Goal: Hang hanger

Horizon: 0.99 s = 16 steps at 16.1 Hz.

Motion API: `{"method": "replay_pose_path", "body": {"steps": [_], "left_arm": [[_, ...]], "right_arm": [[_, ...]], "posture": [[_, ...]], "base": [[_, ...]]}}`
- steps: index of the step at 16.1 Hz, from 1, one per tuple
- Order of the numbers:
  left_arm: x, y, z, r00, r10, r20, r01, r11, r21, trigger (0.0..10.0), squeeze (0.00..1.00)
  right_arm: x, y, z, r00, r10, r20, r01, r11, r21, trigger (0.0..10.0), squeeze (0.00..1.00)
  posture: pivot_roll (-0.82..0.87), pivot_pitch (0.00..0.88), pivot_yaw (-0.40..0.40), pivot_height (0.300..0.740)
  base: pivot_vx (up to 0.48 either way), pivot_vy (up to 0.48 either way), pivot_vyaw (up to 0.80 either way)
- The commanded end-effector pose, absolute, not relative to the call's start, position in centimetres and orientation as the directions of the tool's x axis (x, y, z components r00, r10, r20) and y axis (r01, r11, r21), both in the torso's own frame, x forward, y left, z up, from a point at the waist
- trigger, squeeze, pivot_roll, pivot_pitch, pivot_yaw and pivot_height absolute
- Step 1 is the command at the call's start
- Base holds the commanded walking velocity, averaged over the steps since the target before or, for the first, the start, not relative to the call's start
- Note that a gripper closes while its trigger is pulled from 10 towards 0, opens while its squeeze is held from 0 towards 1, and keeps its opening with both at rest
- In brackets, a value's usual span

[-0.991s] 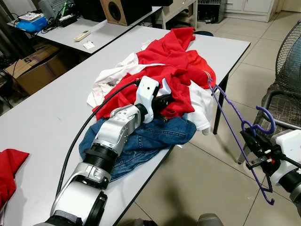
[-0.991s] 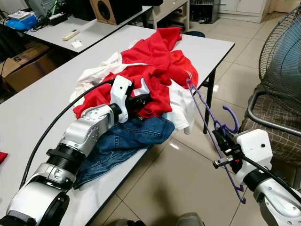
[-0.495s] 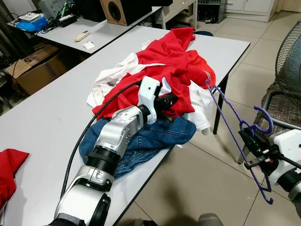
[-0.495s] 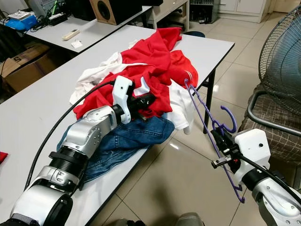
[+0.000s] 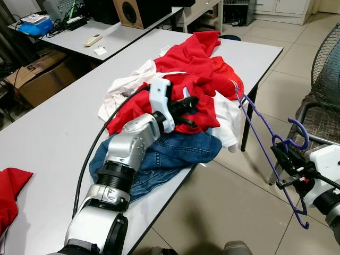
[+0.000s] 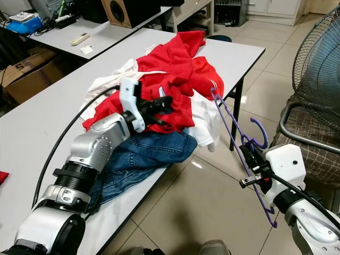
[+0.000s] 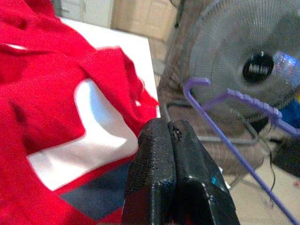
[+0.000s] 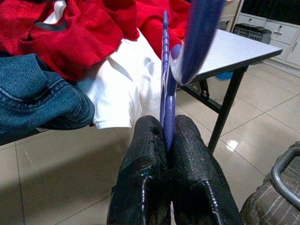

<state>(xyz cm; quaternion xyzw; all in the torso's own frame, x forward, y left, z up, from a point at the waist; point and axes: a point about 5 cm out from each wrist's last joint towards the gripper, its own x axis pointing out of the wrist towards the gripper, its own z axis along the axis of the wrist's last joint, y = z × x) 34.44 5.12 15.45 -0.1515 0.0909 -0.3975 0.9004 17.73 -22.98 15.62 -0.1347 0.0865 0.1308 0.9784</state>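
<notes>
Hanger (image 8: 167, 89) pinched in right hand (image 8: 165, 140); fan (image 7: 239, 61) beyond.

A grey table (image 5: 48, 133) stands on a glossy tiled floor (image 5: 228, 207); behind it, a second desk (image 5: 114, 37); right, seemingly a fan (image 6: 319, 53).

The room is bright, with soft, even light. The two head views are sharp and clear. The shiny floor (image 5: 223, 202) shows pale glare spots, one just under the white surface (image 5: 48, 133). Shadows are weak and soft. The left wrist view is fuzzy, and the fan (image 7: 243, 61) there looks washed out. In the right wrist view the black fingers (image 8: 140, 178) up close are blurry.
</notes>
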Motion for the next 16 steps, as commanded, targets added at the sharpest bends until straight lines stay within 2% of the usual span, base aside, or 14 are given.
{"method": "replay_pose_path", "body": {"steps": [1, 2, 6, 13, 16], "left_arm": [[34.43, 5.32, 16.18, 0.661, -0.750, -0.027, 0.705, 0.632, -0.323, 10.0, 0.00], [34.48, 5.35, 16.34, 0.674, -0.739, -0.010, 0.697, 0.640, -0.324, 10.0, 1.00], [35.07, 5.98, 16.95, 0.736, -0.675, 0.049, 0.654, 0.691, -0.308, 10.0, 1.00], [35.19, 5.62, 16.91, 0.753, -0.656, 0.049, 0.644, 0.720, -0.260, 10.0, 1.00], [35.08, 5.22, 16.61, 0.738, -0.674, 0.042, 0.656, 0.701, -0.282, 10.0, 1.00]], "right_arm": [[17.95, -22.83, 15.69, 0.953, 0.232, -0.195, -0.275, 0.932, -0.235, 10.0, 0.00], [17.95, -22.84, 15.73, 0.953, 0.232, -0.194, -0.275, 0.932, -0.235, 10.0, 0.00], [17.80, -22.66, 15.56, 0.949, 0.239, -0.206, -0.286, 0.928, -0.239, 10.0, 0.00], [17.97, -22.64, 15.60, 0.949, 0.242, -0.203, -0.288, 0.927, -0.241, 10.0, 0.00], [17.92, -22.65, 15.67, 0.950, 0.238, -0.202, -0.284, 0.928, -0.241, 10.0, 0.00]], "posture": [[-0.34, 0.000, 0.207, 0.740], [-0.34, 0.000, 0.207, 0.740], [-0.34, 0.000, 0.203, 0.740], [-0.35, 0.000, 0.206, 0.740], [-0.36, 0.000, 0.212, 0.740]], "base": [[0.000, 0.000, 0.00], [0.000, 0.000, 0.00], [0.000, 0.000, 0.00], [0.000, 0.000, 0.00], [0.000, 0.000, 0.00]]}}
